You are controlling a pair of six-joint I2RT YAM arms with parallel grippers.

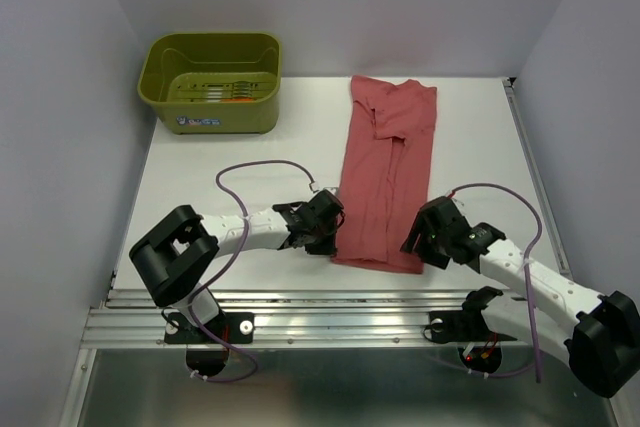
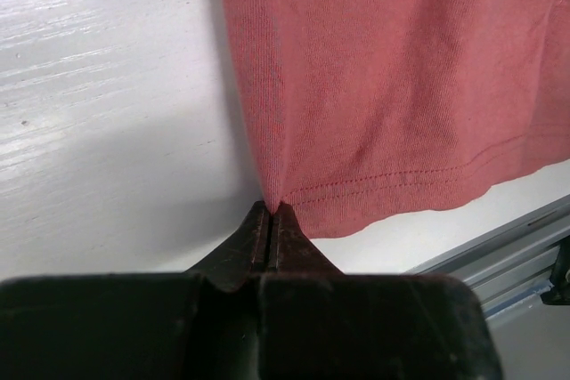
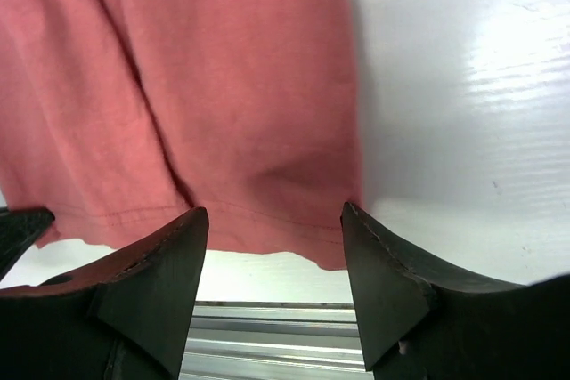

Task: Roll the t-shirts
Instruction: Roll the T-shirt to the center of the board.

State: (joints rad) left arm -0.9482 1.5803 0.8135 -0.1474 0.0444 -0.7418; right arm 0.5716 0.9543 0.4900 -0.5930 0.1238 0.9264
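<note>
Pinching the near-left hem corner of the rose-red t-shirt (image 1: 385,172), the left gripper (image 2: 270,213) has its jaws closed tip to tip; how much cloth sits between them is hard to tell. Right gripper (image 3: 276,220) is spread wide, 1 finger over the hem, 1 about at the cloth's right edge, likely set to take the other corner so both ends lift together for rolling. Shirt lies as 1 long folded strip, hem toward the arms. White glossy table (image 1: 470,147), plain pale walls (image 1: 60,97); olive basket (image 1: 210,82) at the far-left corner, well apart.
</note>
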